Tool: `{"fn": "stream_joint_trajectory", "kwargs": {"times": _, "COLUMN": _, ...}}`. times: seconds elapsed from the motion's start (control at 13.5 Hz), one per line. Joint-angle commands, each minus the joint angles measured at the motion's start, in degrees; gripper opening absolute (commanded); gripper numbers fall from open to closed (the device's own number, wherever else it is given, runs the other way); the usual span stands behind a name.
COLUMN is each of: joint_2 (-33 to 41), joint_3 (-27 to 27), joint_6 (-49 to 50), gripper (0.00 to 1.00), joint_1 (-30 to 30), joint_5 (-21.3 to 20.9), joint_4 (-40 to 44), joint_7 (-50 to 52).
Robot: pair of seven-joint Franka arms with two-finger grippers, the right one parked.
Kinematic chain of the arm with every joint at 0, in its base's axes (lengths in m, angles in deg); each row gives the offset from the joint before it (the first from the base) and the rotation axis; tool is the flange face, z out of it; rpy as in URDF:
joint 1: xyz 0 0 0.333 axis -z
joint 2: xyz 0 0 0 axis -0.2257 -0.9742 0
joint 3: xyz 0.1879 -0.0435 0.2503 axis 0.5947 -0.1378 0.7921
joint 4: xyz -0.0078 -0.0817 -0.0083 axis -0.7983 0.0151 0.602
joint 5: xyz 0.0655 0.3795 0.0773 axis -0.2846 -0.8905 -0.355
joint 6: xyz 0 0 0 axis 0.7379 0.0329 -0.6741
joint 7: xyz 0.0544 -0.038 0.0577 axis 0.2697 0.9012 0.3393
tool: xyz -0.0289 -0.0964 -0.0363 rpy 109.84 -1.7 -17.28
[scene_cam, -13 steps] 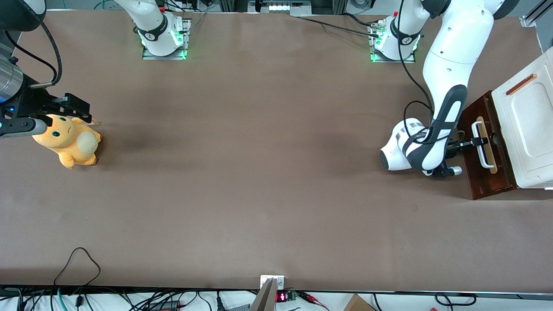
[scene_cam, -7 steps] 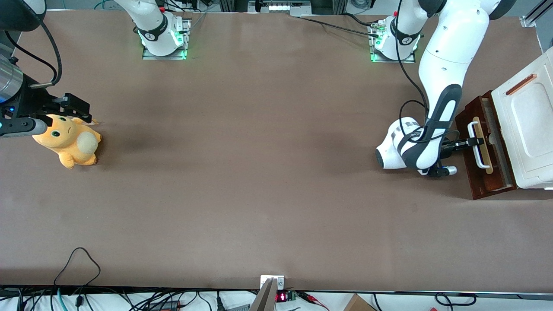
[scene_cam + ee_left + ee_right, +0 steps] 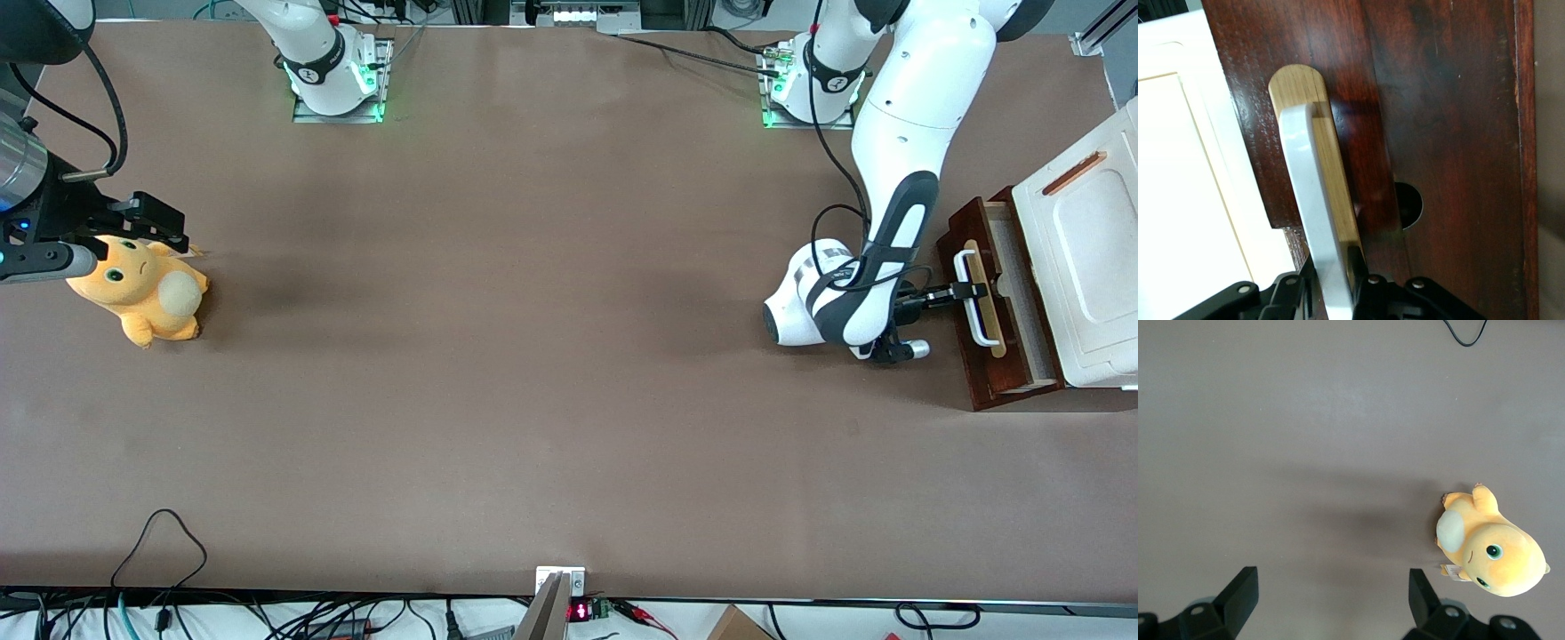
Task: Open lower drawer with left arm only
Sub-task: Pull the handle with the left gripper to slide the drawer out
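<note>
Front view: the dark reddish-brown wooden lower drawer (image 3: 994,311) stands partly out under the white box (image 3: 1080,276), at the working arm's end. Rigid, likely sliding stiffly; its white U-shaped bar handle (image 3: 1317,220) suits gripping. The left arm's black two-finger gripper (image 3: 965,291) pinches that bar.

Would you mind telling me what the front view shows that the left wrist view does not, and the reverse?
Only the front view shows the whole left arm, the orange plush toy toward the parked arm's end, and the drawer's pale inside. Only the left wrist view shows a round hole in the dark wood. Both show the lower drawer, its white handle, and the end effector shut on that handle.
</note>
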Motion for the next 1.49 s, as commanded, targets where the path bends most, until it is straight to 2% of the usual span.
{"fn": "stream_joint_trajectory", "kwargs": {"times": 0.0, "joint_2": 0.30, "joint_3": 0.11, "joint_6": 1.81, "gripper": 0.17, "joint_1": 1.46, "joint_5": 1.40, "joint_4": 0.81, "joint_7": 0.00}}
{"fn": "stream_joint_trajectory", "kwargs": {"times": 1.41, "joint_2": -0.50, "joint_3": 0.20, "joint_6": 2.25, "gripper": 0.17, "joint_1": 4.80, "joint_5": 5.18, "joint_4": 2.13, "joint_7": 0.88}}
